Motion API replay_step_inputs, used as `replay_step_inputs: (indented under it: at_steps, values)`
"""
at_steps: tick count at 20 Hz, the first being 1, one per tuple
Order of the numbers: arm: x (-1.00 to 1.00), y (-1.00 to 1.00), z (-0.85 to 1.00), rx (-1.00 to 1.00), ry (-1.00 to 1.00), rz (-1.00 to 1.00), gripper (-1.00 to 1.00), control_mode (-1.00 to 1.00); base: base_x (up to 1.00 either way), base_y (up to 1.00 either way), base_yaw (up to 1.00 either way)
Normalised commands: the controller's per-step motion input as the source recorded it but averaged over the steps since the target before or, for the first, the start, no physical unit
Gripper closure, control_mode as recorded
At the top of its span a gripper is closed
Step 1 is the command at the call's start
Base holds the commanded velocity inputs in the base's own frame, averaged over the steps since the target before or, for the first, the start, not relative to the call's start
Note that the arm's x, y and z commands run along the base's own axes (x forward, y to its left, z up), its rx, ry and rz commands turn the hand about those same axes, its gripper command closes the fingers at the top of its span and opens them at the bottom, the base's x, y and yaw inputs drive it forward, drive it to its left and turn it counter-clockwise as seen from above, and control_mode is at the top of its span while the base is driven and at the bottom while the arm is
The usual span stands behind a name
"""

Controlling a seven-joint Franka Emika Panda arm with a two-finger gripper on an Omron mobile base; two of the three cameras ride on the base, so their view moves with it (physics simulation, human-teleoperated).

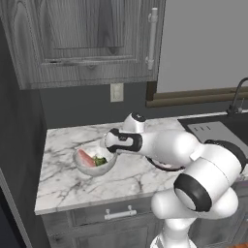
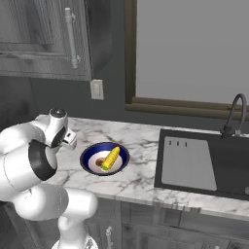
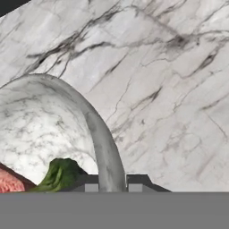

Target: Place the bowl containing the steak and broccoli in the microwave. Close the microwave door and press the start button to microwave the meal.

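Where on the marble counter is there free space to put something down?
The front strip of the counter before the marbled bowl is bare, and so is the patch between the dark blue bowl and the sink. It is crowded around the marbled bowl, where the gripper straddles its rim.

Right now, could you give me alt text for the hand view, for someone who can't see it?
Two dark end effector fingertips straddle the curved rim of a grey-white marbled bowl on a white marble counter. Inside the bowl lie a green broccoli floret and the edge of a pinkish-red steak.
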Motion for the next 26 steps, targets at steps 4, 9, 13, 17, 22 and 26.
replay_step_inputs:
  at_steps: [4, 9, 13, 17, 22, 26]
  values:
    - [0.00, 0.00, 0.00, 0.00, 0.00, 0.00, 1.00, -1.00, 0.00, 0.00, 0.00]
    - [-0.06, -0.16, 0.05, 0.04, -0.01, 0.00, 1.00, -1.00, 0.00, 0.00, 0.00]
    - [-0.31, -0.61, 0.46, 0.14, -0.05, 0.00, 1.00, -1.00, 0.00, 0.00, 0.00]
    - [-0.35, -0.82, 0.71, 0.12, -0.01, -0.02, 1.00, -1.00, 0.00, 0.00, 0.00]
    - [-0.39, -0.76, 0.90, 0.11, -0.02, 0.00, 1.00, -1.00, 0.00, 0.00, 0.00]
    - [-0.73, -0.60, 0.81, 0.00, 0.00, 0.00, 1.00, -1.00, 0.00, 0.00, 0.00]
